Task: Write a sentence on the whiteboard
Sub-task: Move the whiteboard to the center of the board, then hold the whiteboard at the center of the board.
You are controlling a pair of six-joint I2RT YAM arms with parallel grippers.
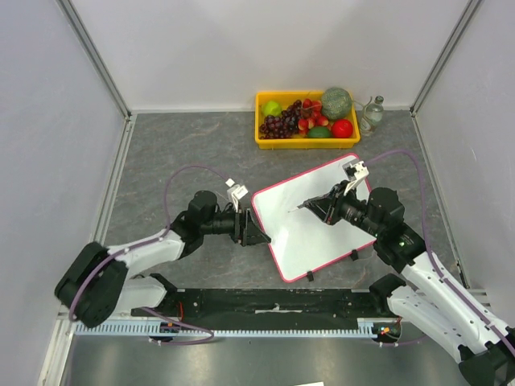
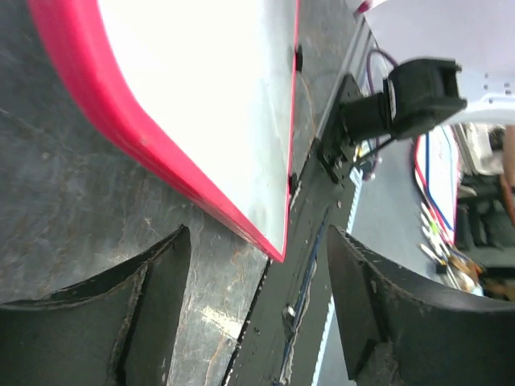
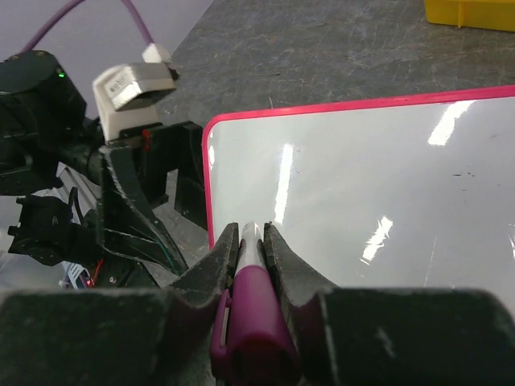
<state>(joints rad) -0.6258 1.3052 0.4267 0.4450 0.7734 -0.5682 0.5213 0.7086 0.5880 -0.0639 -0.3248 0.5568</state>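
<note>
The whiteboard [image 1: 322, 221] lies slanted on the grey table, white with a thin pink-red rim [image 2: 121, 121]. My left gripper [image 1: 259, 233] sits at its left edge, open. In the left wrist view the board's corner [image 2: 278, 249] pokes in between the spread fingertips of the left gripper [image 2: 257, 241] without touching either. My right gripper [image 1: 320, 207] hovers over the board's upper middle, shut on a marker [image 3: 253, 305] with a magenta cap and pale barrel. The right gripper [image 3: 252, 233] points at the board [image 3: 362, 185] near its left rim. The sentence is not visible in any view.
A yellow tray [image 1: 259, 121] of fruit stands at the back, with a small bottle [image 1: 372, 112] to its right. Two small black clips [image 1: 354, 255] sit on the board's near edge. A black strip [image 1: 265, 299] runs along the table front. Enclosure walls close in both sides.
</note>
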